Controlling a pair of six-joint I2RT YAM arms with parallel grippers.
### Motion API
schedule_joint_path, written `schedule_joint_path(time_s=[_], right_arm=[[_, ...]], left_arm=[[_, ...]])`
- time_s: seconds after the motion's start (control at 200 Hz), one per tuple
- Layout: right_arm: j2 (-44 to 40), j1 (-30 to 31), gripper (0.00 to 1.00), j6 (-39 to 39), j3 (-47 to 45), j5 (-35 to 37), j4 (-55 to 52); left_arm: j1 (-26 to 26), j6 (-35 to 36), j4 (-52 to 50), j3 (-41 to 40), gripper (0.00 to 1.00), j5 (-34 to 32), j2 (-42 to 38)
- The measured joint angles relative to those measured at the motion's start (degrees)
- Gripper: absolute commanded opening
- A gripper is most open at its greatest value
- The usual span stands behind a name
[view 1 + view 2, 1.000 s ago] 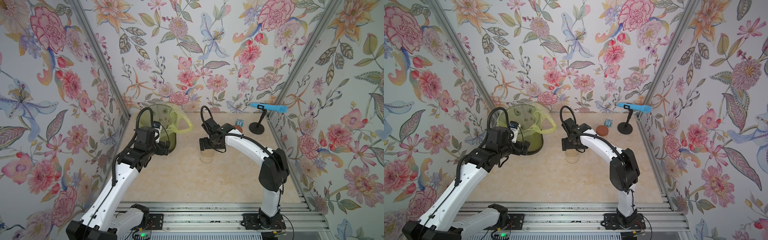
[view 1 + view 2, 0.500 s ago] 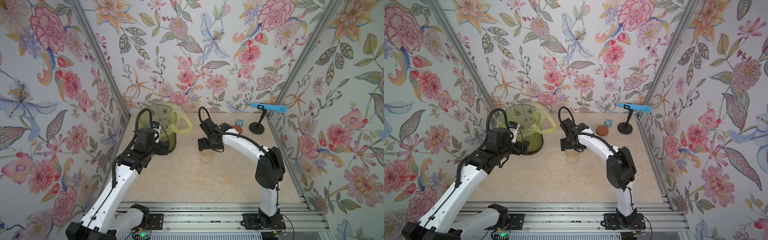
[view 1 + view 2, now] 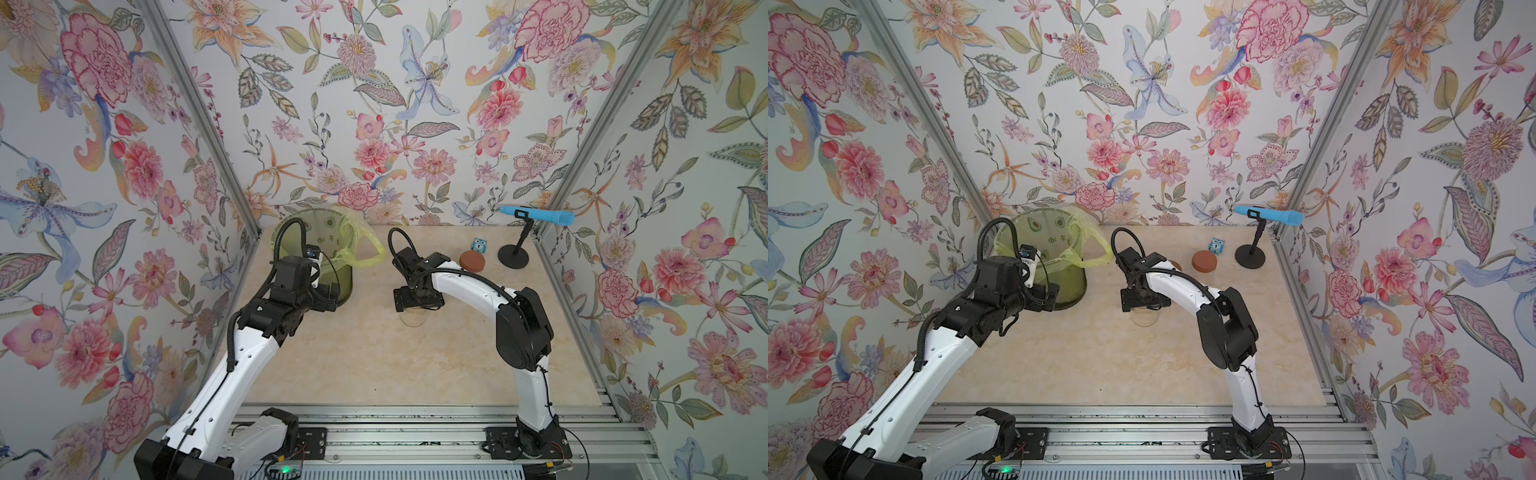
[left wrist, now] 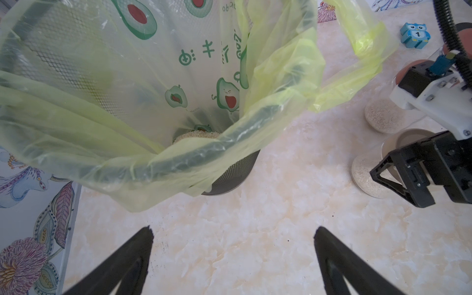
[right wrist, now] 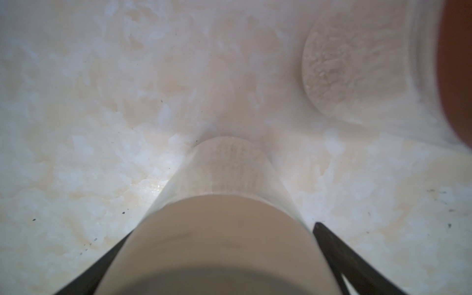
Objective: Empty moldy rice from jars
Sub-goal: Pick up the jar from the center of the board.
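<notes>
Beige-lidded jar [image 5: 224, 178] of moldy rice [image 5: 229, 150] near the bin [image 4: 235, 171]; right jaws wide astride its lid [image 5: 224, 242], likely to unscrew; left jaws wide, empty.

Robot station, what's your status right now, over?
Left gripper open, empty, by bin. Right gripper open astride beige-lidded jar, rice inside. Second jar close by.

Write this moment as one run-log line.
right gripper: open, astride beige-lid jar | left gripper: open, empty, by bin | bin: holds rice
</notes>
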Motion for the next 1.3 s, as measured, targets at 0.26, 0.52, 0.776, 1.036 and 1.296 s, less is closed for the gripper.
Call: schedule_joint_path(time_s=[0.26, 0.52, 0.776, 1.036, 1.296], right_arm=[[1.8, 0.0, 1.0, -0.4, 1.7, 1.3, 0.0], [2.7, 0.0, 0.92, -0.9, 3.0, 2.1, 0.0], [2.7, 0.0, 0.42, -1.5, 3.0, 1.9, 0.1], [2.5, -0.5, 0.09, -2.9, 3.3, 0.4, -1.4], [0.6, -1.9, 0.06, -5.3, 4.8, -2.8, -5.9]], left_arm=[[0.0, -1.5, -0.9, 0.5, 1.0, 0.3, 0.4], [0.0, -2.6, 1.6, -2.2, 1.0, 3.7, -2.3], [-0.1, -2.4, 5.5, -6.4, 1.0, 6.7, -3.6], [-0.2, -0.5, 11.5, -10.2, 1.0, 9.5, -6.4], [-0.3, 2.7, 18.8, -15.7, 1.0, 12.6, -7.7]])
